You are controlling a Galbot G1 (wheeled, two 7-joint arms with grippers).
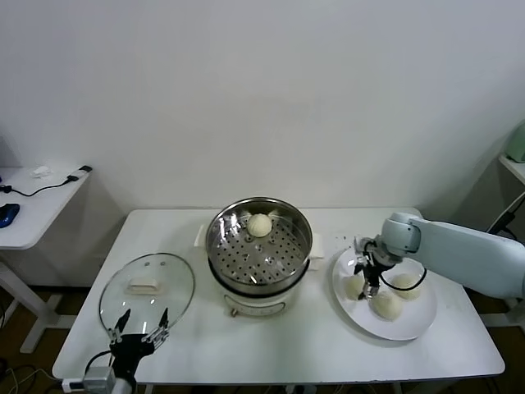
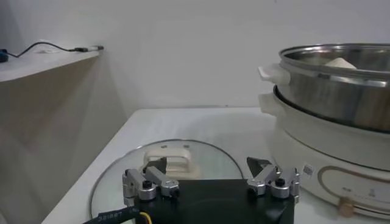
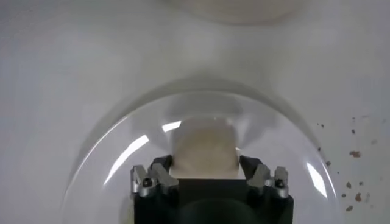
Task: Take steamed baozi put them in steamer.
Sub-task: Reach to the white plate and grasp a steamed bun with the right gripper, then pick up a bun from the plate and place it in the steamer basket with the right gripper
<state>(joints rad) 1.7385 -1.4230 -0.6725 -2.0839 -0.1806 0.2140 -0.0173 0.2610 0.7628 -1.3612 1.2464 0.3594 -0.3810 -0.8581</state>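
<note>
The steel steamer (image 1: 258, 250) stands mid-table with one baozi (image 1: 260, 225) on its perforated tray. A white plate (image 1: 410, 325) to its right holds three more baozi (image 1: 386, 304). My right gripper (image 1: 368, 279) is down on the plate's left side. In the right wrist view its fingers (image 3: 159, 168) are still open, just closing around a baozi (image 3: 204, 146), low over the plate (image 3: 97, 152). My left gripper (image 1: 139, 324) waits open and empty at the table's front left, over the glass lid (image 1: 148, 287).
The glass lid with its cream handle (image 2: 167, 159) lies flat just beyond my left gripper (image 2: 207, 167). The steamer (image 2: 341, 85) rises close beside it. A side table (image 1: 33, 197) with cables stands at the far left. The wall is behind.
</note>
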